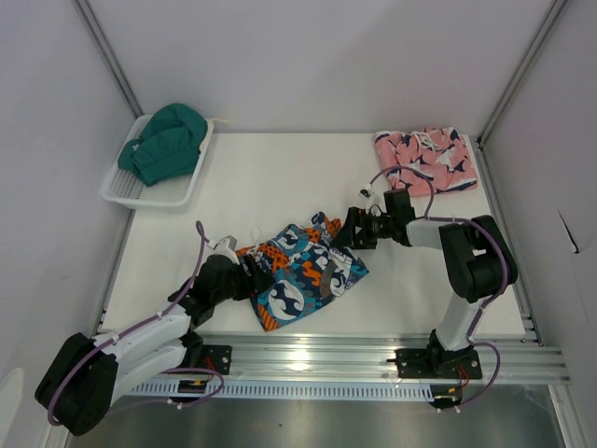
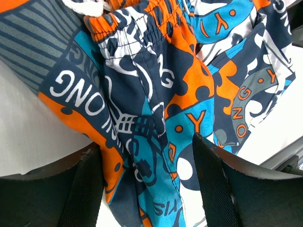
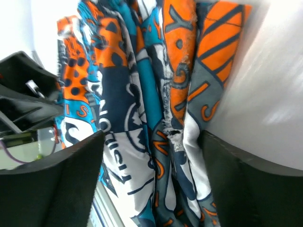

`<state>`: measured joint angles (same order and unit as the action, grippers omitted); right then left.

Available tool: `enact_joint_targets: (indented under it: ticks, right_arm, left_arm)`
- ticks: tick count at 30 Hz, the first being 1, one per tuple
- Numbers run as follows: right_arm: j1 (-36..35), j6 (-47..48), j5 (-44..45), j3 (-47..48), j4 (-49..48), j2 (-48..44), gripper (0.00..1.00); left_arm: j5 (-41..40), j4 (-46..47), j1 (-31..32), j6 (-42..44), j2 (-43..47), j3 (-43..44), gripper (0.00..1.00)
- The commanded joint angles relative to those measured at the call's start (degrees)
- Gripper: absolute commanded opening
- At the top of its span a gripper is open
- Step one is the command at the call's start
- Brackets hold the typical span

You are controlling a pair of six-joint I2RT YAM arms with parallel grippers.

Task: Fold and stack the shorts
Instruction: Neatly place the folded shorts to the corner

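The teal, orange and navy patchwork shorts (image 1: 306,271) lie bunched in the near middle of the table. My left gripper (image 1: 259,273) is at their left edge, jaws wide apart, with the waistband side of the fabric (image 2: 156,94) between the fingers (image 2: 87,184). My right gripper (image 1: 347,230) is at their far right corner, also open, with folds of the cloth (image 3: 165,109) between its fingers (image 3: 236,184). The pink shark-print shorts (image 1: 427,159) lie folded at the back right corner, apart from both grippers.
A white basket (image 1: 121,187) holding green cloth (image 1: 168,140) stands at the back left. The metal rail (image 1: 354,359) runs along the near table edge. Enclosure walls stand on both sides.
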<state>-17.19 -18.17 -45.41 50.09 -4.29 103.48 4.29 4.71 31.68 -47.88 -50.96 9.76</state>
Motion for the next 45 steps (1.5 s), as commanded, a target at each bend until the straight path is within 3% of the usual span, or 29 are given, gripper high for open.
enact_joint_targets:
  ticks: [1,3,9,14,20,23,25,28,31,32,36,39,43,45]
  right_arm:
    - [1.4,-2.2,-3.4,-2.4,-4.7,0.1,0.91]
    - [1.5,-3.2,-4.9,-2.7,-6.1,0.4,0.95]
    - [2.2,-6.3,-8.9,-3.9,-10.9,2.7,0.95]
    - [0.5,-1.7,-3.8,-2.0,-4.9,2.0,0.91]
    - [-2.1,1.7,1.7,0.3,1.3,3.3,0.76]
    - [-2.4,2.2,3.7,0.9,2.6,3.5,0.59]
    - [-2.8,2.4,4.4,1.2,3.2,3.7,0.45]
    - [-2.8,2.6,5.6,1.3,3.7,3.7,0.24]
    - [-2.8,2.5,6.3,1.3,3.8,3.2,0.09]
    - [-2.8,2.5,6.6,1.3,3.8,3.0,0.0]
    - [-2.8,2.3,7.3,0.8,3.3,1.6,0.0]
    - [-2.7,2.0,9.4,0.5,3.4,0.4,0.0]
    - [-2.1,1.1,15.2,1.5,7.6,-2.7,0.0]
    - [-1.1,0.9,20.7,5.0,12.0,-4.4,0.0]
  left_arm:
    - [-0.3,-0.3,0.4,1.8,0.4,1.6,0.73]
    - [-0.3,-0.9,0.4,2.0,0.2,1.9,0.75]
    - [-0.2,-0.8,0.3,2.0,0.4,2.4,0.77]
    - [0.6,-0.6,0.3,2.3,0.2,2.5,0.79]
    - [1.6,0.3,0.4,2.4,0.0,2.3,0.83]
    - [2.4,2.3,0.4,2.0,-0.3,1.8,0.83]
    - [2.6,2.9,0.4,2.1,-1.2,1.8,0.79]
    - [2.5,3.5,0.4,2.3,-2.4,1.3,0.65]
    - [2.1,4.5,0.4,2.0,-2.9,0.6,0.49]
    - [1.9,5.0,0.4,2.0,-2.9,0.4,0.39]
    - [1.2,6.1,0.4,2.3,-4.1,0.4,0.26]
    - [1.0,6.5,0.4,3.1,-6.6,2.5,0.0]
    - [1.2,7.8,0.4,4.9,-12.7,6.8,0.0]
    - [1.1,7.8,0.4,6.1,-17.4,14.2,0.0]
